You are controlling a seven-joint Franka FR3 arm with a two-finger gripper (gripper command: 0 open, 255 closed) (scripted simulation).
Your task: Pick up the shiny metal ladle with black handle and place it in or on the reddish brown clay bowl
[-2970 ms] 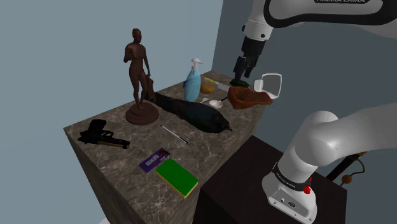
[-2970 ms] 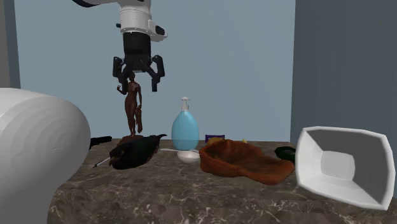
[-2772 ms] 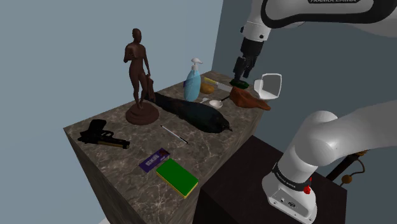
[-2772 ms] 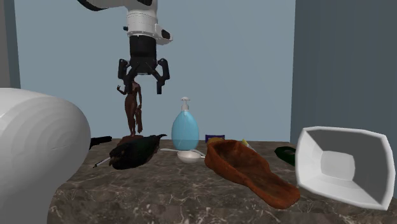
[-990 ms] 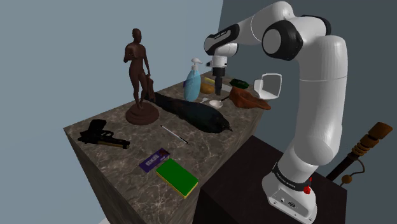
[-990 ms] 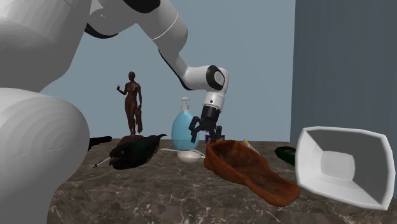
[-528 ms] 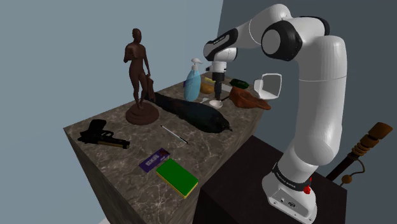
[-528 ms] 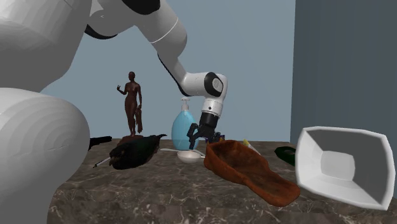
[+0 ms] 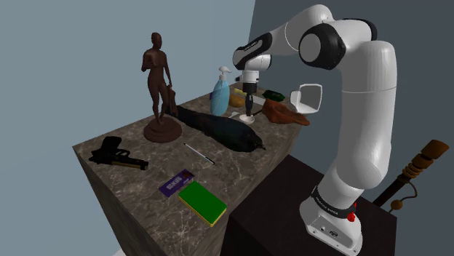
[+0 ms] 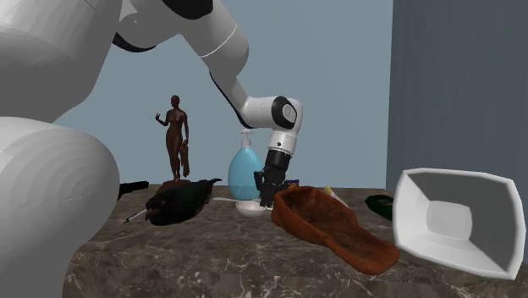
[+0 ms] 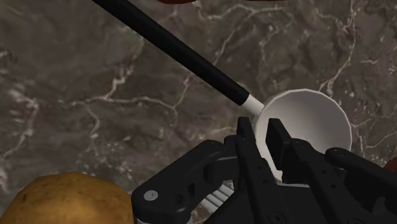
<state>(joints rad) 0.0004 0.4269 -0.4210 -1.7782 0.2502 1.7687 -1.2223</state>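
The ladle has a white cup point(image 11: 313, 121) and a long black handle point(image 11: 172, 48); it lies on the marble tabletop. My gripper point(image 11: 261, 137) is down on it, fingers shut on the near rim of the cup. In the shoulder view the gripper point(image 9: 249, 113) stands upright over the ladle point(image 9: 247, 118), between the blue bottle and the reddish brown clay bowl point(image 9: 284, 113). In the second exterior view the gripper point(image 10: 264, 200) touches down at the ladle cup point(image 10: 250, 208), just beside the tipped, elongated clay bowl point(image 10: 328, 225).
A blue soap bottle point(image 9: 220, 94) stands close behind the gripper, a white square container point(image 9: 308, 98) beyond the bowl. A dark fish-shaped object point(image 9: 222, 129), a brown statue point(image 9: 158, 87), a pistol point(image 9: 115, 154) and a green book point(image 9: 202, 202) lie nearer. A yellow-brown lump point(image 11: 63, 200) sits by the hand.
The fingers, spread wide half a second ago, have come together on the rim of the ladle's cup. The arm has sunk slightly; the ladle and bowl have not moved.
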